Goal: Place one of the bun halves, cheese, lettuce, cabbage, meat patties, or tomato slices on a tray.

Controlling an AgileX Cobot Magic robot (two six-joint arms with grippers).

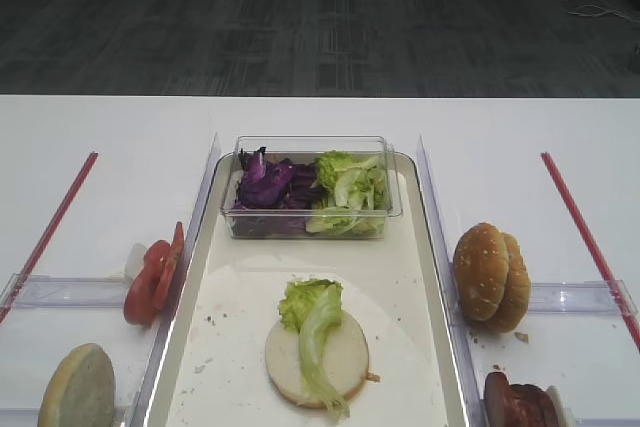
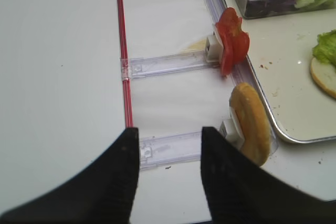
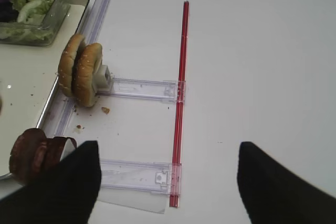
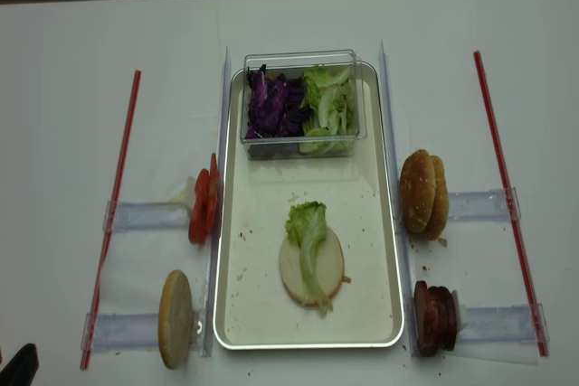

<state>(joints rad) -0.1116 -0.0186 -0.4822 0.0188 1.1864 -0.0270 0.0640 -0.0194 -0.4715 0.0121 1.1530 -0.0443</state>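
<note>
On the silvery tray (image 4: 220, 259) lies a pale bun half (image 4: 291, 270) with a lettuce leaf (image 4: 309, 228) draped over it. Left of the tray, tomato slices (image 2: 232, 45) and another bun half (image 2: 251, 121) stand on edge in clear holders. To the right of it stand two domed bun halves (image 3: 81, 72) and the meat patties (image 3: 34, 153). Purple cabbage (image 1: 265, 187) and more lettuce (image 1: 350, 187) fill a clear tub. No cheese is in view. My left gripper (image 2: 170, 132) is open over the table left of the bun. My right gripper (image 3: 168, 148) is open wide and empty, right of the patties.
The clear tub (image 1: 310, 222) sits at the tray's far end. Clear plastic rails (image 3: 139, 88) run out from the tray's sides to red strips (image 3: 181, 93) on either side of the white table. Crumbs dot the tray floor.
</note>
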